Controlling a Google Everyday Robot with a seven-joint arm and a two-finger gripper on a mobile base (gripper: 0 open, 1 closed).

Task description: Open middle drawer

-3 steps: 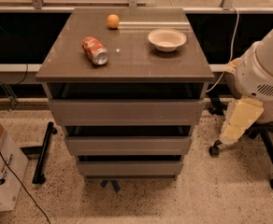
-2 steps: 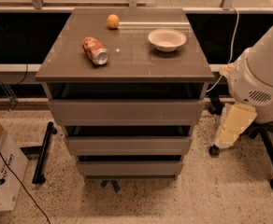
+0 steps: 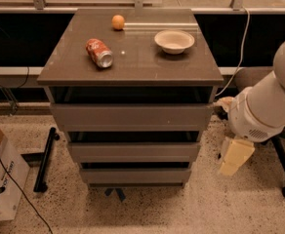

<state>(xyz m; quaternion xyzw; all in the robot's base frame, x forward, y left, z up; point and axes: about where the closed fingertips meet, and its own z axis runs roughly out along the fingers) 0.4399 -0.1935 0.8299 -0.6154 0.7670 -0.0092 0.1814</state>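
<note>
Grey-brown, handleless, wide and low: the middle drawer (image 3: 134,151), central of three in the cabinet, under the taller top drawer (image 3: 132,117) and above the bottom drawer (image 3: 135,175) nearest the floor. Shut by the look of it, with the front roughly in line with the fronts above and below and only a dark slot along its upper edge. Nothing of the task done yet, to judge from that.

Off to the right of the cabinet, the cream-coloured pincer (image 3: 233,162), hanging low at about the height of the middle panel, well apart from it and touching nothing. Cannot tell whether its fingers are apart or together.

Left to do, at a guess: bring the pincer round to the cabinet's front, catch the panel's top edge through the dark slot for want of a handle, then pull straight out. Some risk of snagging the top drawer's lower edge instead.

Up on the worktop (image 3: 147,69): a red can (image 3: 99,52) on its side, an orange (image 3: 118,22) near the back, a pale bowl (image 3: 174,40) to the right. None in the way of the pull.
</note>
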